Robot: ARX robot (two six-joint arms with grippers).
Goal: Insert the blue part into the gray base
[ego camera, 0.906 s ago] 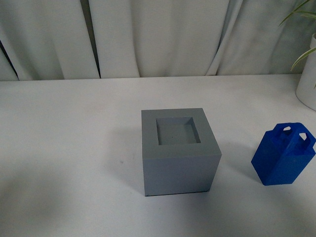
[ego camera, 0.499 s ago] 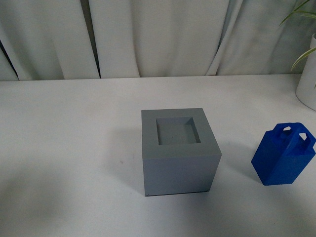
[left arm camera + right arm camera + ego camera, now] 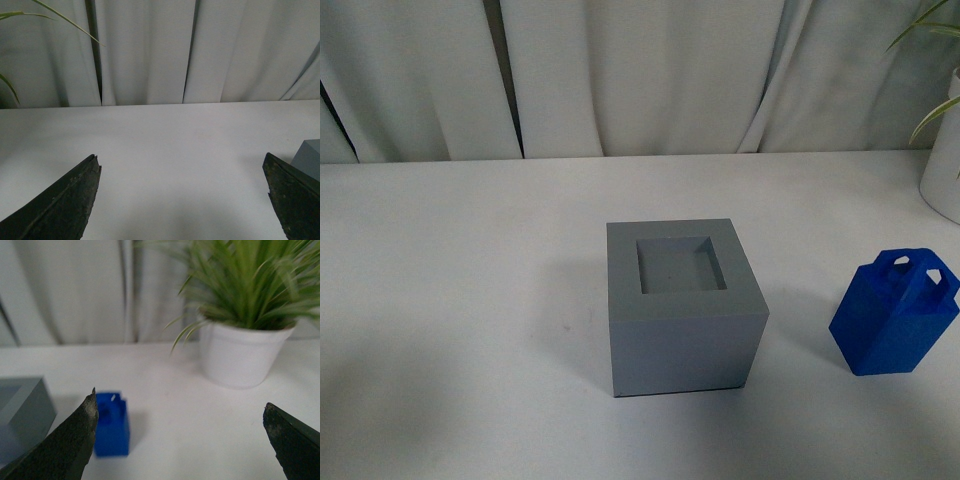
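The gray base [image 3: 682,305] stands on the white table near the middle, its square recess facing up and empty. The blue part [image 3: 895,312] stands upright on the table to its right, apart from it, loop on top. Neither gripper shows in the front view. In the right wrist view my right gripper [image 3: 180,405] is open and empty; the blue part [image 3: 112,425] stands ahead beside one fingertip [image 3: 75,437], and the gray base [image 3: 22,410] shows at the edge. In the left wrist view my left gripper [image 3: 181,161] is open and empty over bare table; a corner of the gray base [image 3: 307,157] shows.
A white pot with a green plant [image 3: 240,357] stands at the table's back right, beyond the blue part; its edge shows in the front view [image 3: 945,175]. White curtains [image 3: 640,75] hang behind the table's far edge. Plant leaves [image 3: 30,20] show in the left wrist view.
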